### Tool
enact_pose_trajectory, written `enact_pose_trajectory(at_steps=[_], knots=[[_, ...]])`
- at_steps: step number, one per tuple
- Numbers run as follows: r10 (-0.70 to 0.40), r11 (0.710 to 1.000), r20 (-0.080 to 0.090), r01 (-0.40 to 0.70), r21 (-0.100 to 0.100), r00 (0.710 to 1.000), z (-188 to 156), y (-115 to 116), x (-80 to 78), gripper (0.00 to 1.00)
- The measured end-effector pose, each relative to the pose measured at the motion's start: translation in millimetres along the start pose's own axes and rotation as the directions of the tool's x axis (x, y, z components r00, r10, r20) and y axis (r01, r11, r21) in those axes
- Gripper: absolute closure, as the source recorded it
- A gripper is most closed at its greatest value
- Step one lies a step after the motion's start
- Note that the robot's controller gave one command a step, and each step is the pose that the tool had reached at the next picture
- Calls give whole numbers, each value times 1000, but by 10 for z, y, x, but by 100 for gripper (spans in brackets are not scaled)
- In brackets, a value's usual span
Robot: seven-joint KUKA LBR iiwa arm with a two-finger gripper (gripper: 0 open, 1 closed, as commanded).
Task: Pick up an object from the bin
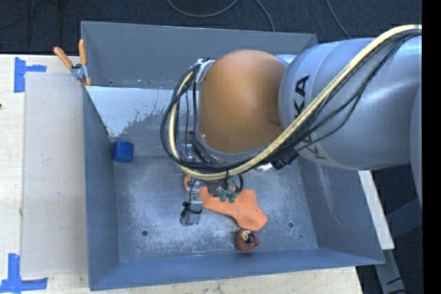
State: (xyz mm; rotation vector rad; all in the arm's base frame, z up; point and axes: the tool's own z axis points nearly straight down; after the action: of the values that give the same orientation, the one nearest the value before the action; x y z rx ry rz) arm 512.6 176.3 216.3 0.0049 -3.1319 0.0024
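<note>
My gripper [189, 211] reaches down near the middle of the bin floor, its metal fingertip close to the floor just left of a flat orange piece [238, 208]. The orange piece lies spread toward the front right, partly under the wrist. A small round brown thing [246, 240] sits near the bin's front wall, a little right of the gripper. A blue cube [123, 151] rests by the left wall, well away from the fingers.
The arm's orange dome and looping cables cover the middle and back right of the bin. Bare floor lies to the left and front left of the gripper.
</note>
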Motion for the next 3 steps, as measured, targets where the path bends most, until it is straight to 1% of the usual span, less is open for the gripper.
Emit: enact_pose_trajectory(at_steps=[1, 2, 3], knots=[[5, 1000, 7, -5, -1, 1000, -42, -11, -18, 0], [11, 1000, 8, -11, -2, 1000, 600, -526, -63, 0], [101, 995, 0, -101, -1, 995, 648, -953, -303, 0]])
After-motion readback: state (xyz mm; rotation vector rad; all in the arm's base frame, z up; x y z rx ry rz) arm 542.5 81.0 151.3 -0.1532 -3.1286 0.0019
